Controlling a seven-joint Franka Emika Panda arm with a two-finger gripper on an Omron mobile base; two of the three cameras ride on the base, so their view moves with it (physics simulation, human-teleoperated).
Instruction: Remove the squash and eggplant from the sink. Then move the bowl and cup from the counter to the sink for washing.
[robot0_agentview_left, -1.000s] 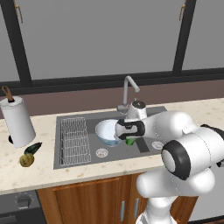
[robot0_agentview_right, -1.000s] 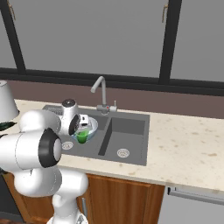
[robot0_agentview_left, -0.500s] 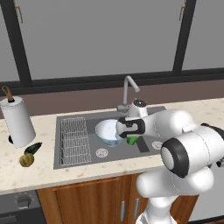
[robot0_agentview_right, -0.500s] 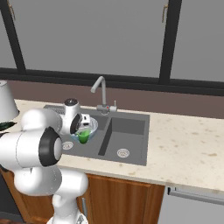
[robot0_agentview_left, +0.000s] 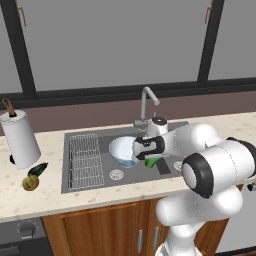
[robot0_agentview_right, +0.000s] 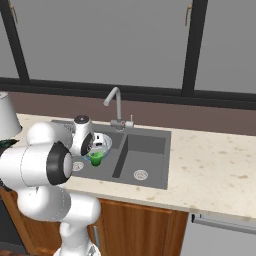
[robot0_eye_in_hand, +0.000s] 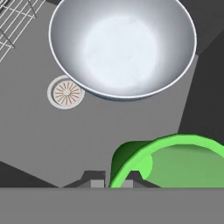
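Clamped on the rim of the cup (robot0_eye_in_hand: 175, 159), our gripper (robot0_eye_in_hand: 108, 180) had its jaws nearly together, one fingertip inside the green wall and one outside; we held the cup over the left basin of the sink (robot0_agentview_left: 172, 172), near its right side; in the right base view the cup (robot0_agentview_right: 96, 158) hung below the gripper (robot0_agentview_right: 95, 149), above the basin floor; whether it touched the floor we could not tell. In the left base view we saw a sliver of the cup (robot0_agentview_left: 151, 162) under the gripper (robot0_agentview_left: 148, 156), just right of the bowl (robot0_agentview_left: 120, 150). We saw the bowl (robot0_eye_in_hand: 122, 48) upright in the same basin, white inside, just beside the cup but apart from it; the drain (robot0_eye_in_hand: 66, 92) lay beside the bowl. A wire rack (robot0_agentview_left: 85, 159) filled the left part of that basin; the faucet (robot0_agentview_left: 147, 104) rose at the far edge. We saw the squash (robot0_agentview_left: 30, 183) and the eggplant (robot0_agentview_left: 37, 169) on the counter (robot0_agentview_left: 45, 197) left of the sink, touching or nearly so, near a paper towel roll (robot0_agentview_left: 20, 139); the right basin (robot0_agentview_right: 145, 157) showed its own drain.
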